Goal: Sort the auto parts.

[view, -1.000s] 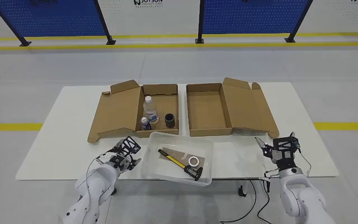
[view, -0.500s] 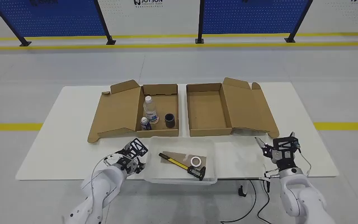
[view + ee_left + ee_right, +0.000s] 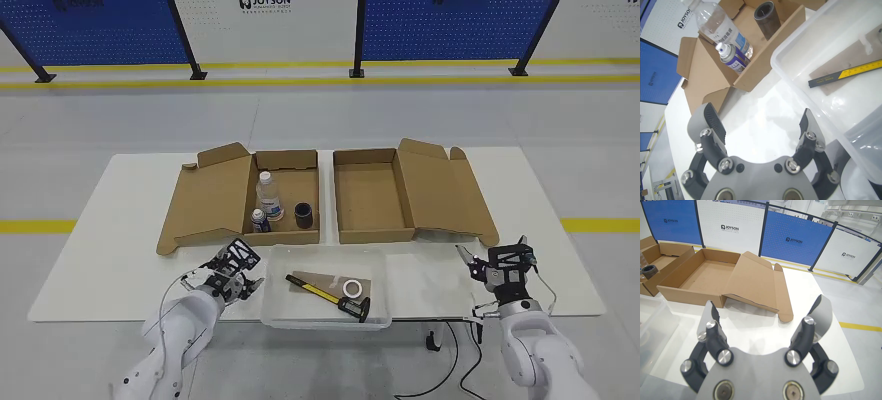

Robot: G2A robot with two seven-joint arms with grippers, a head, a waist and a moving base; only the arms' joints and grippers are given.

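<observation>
We see the left gripper [image 3: 232,266] low over the desk [image 3: 110,250] at its 7 o'clock edge, fingers spread and unloaded, just beside the 9 o'clock wall of the clear bin [image 3: 268,292]. The right gripper [image 3: 500,262] sits at 4 o'clock, also spread wide and carrying nothing, facing the right cardboard box [image 3: 365,200] at 1 o'clock. The bin, at 6 o'clock, holds a yellow-and-black caliper [image 3: 322,293] and a white tape roll [image 3: 351,288] on a brown sheet [image 3: 322,276]. The left cardboard box [image 3: 215,200], at 11 o'clock, holds a clear bottle [image 3: 267,190], a spray can [image 3: 259,220] and a black sleeve [image 3: 303,213], all standing.
</observation>
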